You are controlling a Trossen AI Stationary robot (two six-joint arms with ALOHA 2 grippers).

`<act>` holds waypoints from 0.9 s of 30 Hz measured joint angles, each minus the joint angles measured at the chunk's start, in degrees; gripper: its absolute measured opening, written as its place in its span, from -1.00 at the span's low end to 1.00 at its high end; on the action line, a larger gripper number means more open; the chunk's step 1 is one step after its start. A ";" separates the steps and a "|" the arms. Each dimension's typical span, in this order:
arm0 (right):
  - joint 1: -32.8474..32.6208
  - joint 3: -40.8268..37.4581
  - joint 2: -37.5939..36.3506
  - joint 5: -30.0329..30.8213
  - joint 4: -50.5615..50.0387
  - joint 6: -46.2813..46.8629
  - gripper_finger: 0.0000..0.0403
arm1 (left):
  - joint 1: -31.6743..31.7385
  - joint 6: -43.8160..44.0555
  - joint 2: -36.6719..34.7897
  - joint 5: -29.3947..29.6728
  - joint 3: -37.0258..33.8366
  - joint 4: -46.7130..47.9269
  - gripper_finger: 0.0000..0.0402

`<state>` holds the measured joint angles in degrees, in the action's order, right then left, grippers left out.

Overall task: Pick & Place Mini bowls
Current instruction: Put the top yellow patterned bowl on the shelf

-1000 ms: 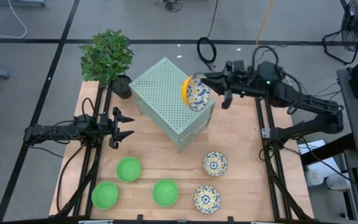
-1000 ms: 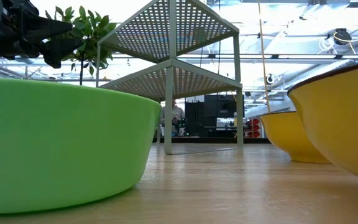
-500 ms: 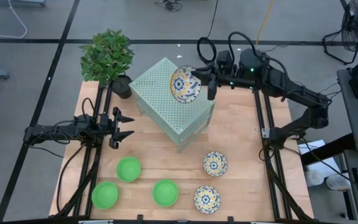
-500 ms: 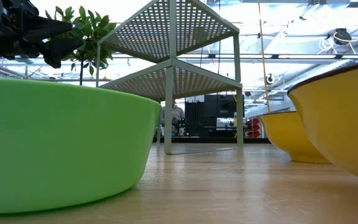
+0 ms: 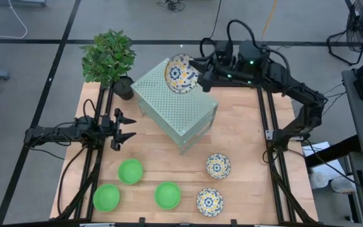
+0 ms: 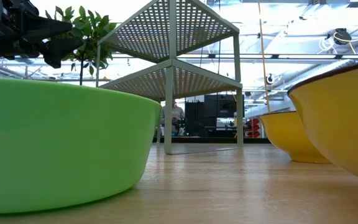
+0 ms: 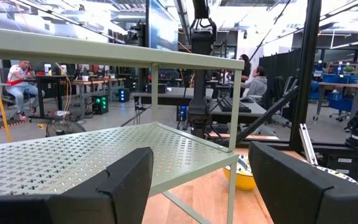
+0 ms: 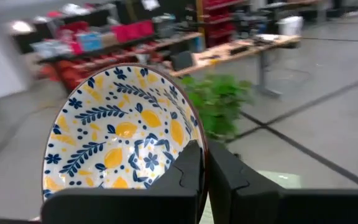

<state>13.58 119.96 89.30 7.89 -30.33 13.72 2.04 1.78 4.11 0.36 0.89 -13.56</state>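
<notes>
— Right hand (image 5: 198, 74) is clamped on the rim of a patterned bowl (image 5: 181, 74), holding it tilted above the far corner of the pale green perforated box (image 5: 175, 104).

— Its wrist view shows more: fingers (image 8: 188, 171) pinched tight on the edge, blue leaves and yellow lemons inside the bowl (image 8: 120, 137). And the left hand (image 5: 126, 128)?

— Spread wide, gripping nothing, near the left edge of the wooden bench (image 5: 244, 135). Its camera looks through the box's shelves (image 7: 123, 149) to a yellow-sided bowl (image 7: 244, 177) on the bench, with people seated at desks behind.

— From above?

— Three green bowls (image 5: 130, 171) (image 5: 106, 197) (image 5: 167, 195) near the front left, two patterned ones (image 5: 218, 166) (image 5: 210, 201) front right, a potted plant (image 5: 109, 58) at the far left corner. Nothing sits in any bowl.

— The low view shows one green bowl (image 6: 61, 143) large and close.
</notes>
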 joint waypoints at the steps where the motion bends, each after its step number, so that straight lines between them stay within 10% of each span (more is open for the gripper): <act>1: 0.29 0.00 0.24 1.04 -0.28 -0.59 -1.00 | 0.00 0.00 -0.01 0.00 0.00 0.00 0.34; 27: 9.18 -0.02 1.60 -10.41 -29.57 6.64 -0.99 | 0.02 0.00 -0.01 0.00 0.00 0.00 0.34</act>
<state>22.76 119.94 90.90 -2.51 -59.90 20.37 2.07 1.78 4.10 0.36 0.89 -13.56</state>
